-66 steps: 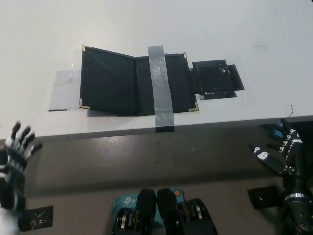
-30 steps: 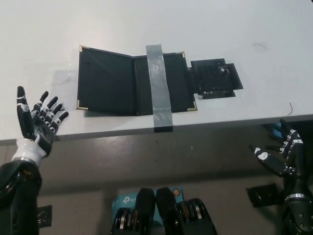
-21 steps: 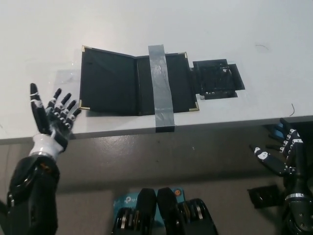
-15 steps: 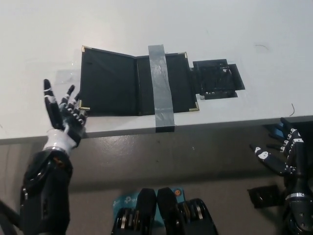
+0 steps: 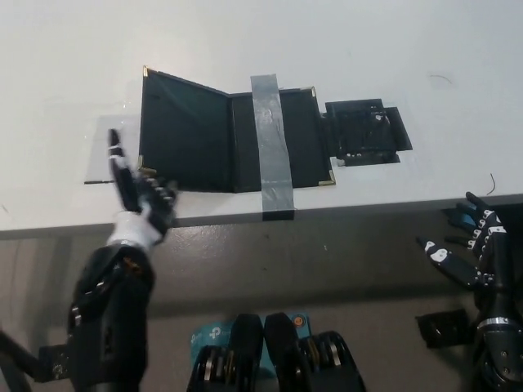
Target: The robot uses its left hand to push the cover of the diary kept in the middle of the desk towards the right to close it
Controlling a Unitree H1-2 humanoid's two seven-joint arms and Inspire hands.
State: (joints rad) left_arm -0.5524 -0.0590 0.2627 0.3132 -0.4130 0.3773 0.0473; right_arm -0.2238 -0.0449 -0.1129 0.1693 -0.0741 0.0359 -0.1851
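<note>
Black and stiff-looking, the diary [image 5: 233, 131] lies open in the middle of the white bench [image 5: 245, 41], its two boards edged with small gold corner caps. A strip of grey tape [image 5: 271, 147] runs across its right half and down over the bench's front edge, so that half looks pinned down and should stay put when the other side is pushed. The left cover [image 5: 180, 131] is the part to work on: it already stands slightly raised along its outer edge, and it reads as a thin, rigid board that should swing about the spine as one piece rather than bend. It looks light, and its surface is smooth and likely slippery, so a flat push from underneath or against the outer left edge seems wiser than any pinch. The left hand [image 5: 139, 192] sits at the near left corner of that cover, just beside it and at the bench's front edge, fingers spread and pointing upward, holding nothing; whether it touches the corner cannot be told. A smaller black object [image 5: 364, 131] lies just right of the diary. The right hand [image 5: 466, 253] rests below the bench at the right, fingers apart and empty.
</note>
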